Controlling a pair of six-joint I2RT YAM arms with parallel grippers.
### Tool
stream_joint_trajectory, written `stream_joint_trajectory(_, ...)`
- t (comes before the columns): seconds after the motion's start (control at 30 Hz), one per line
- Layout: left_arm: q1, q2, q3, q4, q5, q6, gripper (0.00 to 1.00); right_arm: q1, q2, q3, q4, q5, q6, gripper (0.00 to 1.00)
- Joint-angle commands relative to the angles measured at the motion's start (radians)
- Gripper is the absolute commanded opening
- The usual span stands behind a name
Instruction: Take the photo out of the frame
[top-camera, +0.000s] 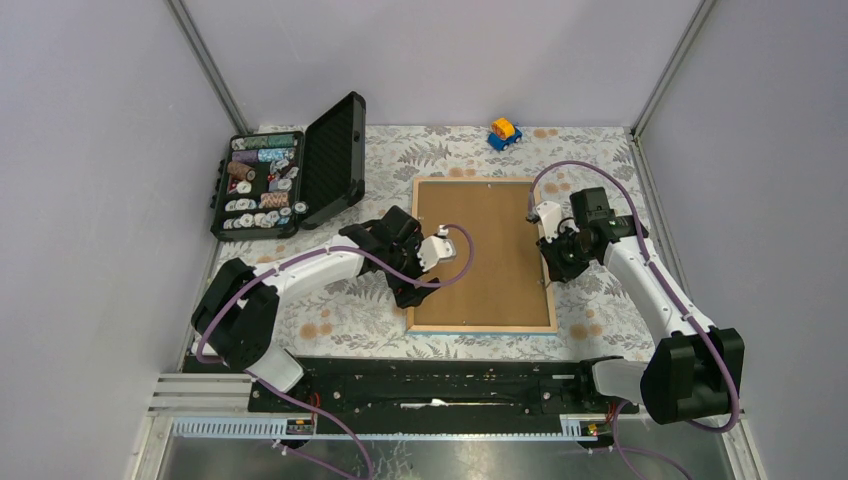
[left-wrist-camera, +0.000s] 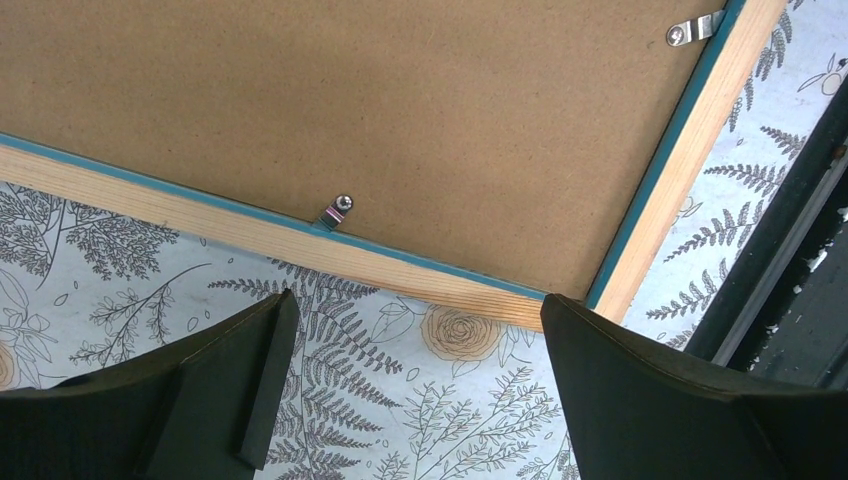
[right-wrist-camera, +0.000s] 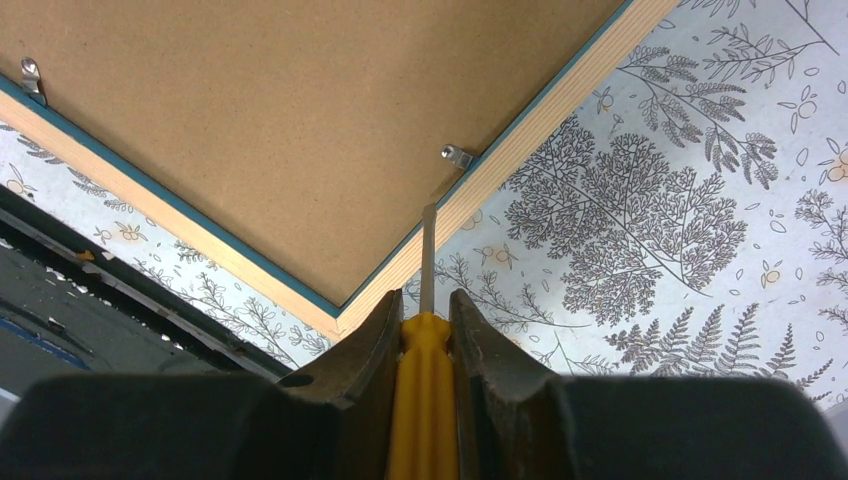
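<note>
- Table (top-camera: 380, 320): floral-print cloth covers it, grey walls on three sides.
- Frame (top-camera: 485, 255) lies face down mid-table, brown fibreboard back up, light wood rim all round, thin turquoise edge showing inside the rim in both wrist views. Long sides run away from the arm bases.
- Photo: not visible in any view; only the backing board shows, so can't tell where it sits.
- Black case (top-camera: 290, 170) stands open at far left, lid up, poker chips in foam slots. Well apart from the frame.
- Left gripper (left-wrist-camera: 415, 380): jaws spread fully wide, holding nothing. Hovers just off the frame's left long side near the close corner; fingers (left-wrist-camera: 640, 400) over the cloth, not touching wood.
- Right gripper (right-wrist-camera: 425, 340): clamped tight around a yellow-handled screwdriver (right-wrist-camera: 425, 400). Sits at the frame's right long side.
- Screwdriver blade points at the wood rim, tip close to a metal retaining clip (right-wrist-camera: 456, 155); can't tell if it touches rim or clip.
- Toy car (top-camera: 504, 133), blue and orange, at the far edge of the table, beyond the frame's top.
- More clips: one on the left side (left-wrist-camera: 338, 210), one near the corner (left-wrist-camera: 695, 30), both turned in over the backing board.
</note>
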Motion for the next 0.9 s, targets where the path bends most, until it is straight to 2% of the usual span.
stream_joint_trajectory(0.0,-0.005,-0.017,-0.016,0.037,-0.023,-0.014,0.99,0.002,-0.006,0.001,0.037,0.009,0.008,0.00)
stream_joint_trajectory(0.5,0.011,-0.025,-0.051,0.067,-0.056,-0.069,0.99,0.004,0.014,-0.036,0.105,0.035,0.020,0.00)
stream_joint_trajectory(0.7,0.028,-0.016,-0.083,0.160,-0.120,-0.150,0.89,0.004,0.007,-0.050,0.124,0.050,0.015,0.00)
stream_joint_trajectory(0.87,0.032,-0.003,-0.119,0.219,-0.123,-0.181,0.85,0.005,0.002,-0.066,0.141,0.055,0.023,0.00)
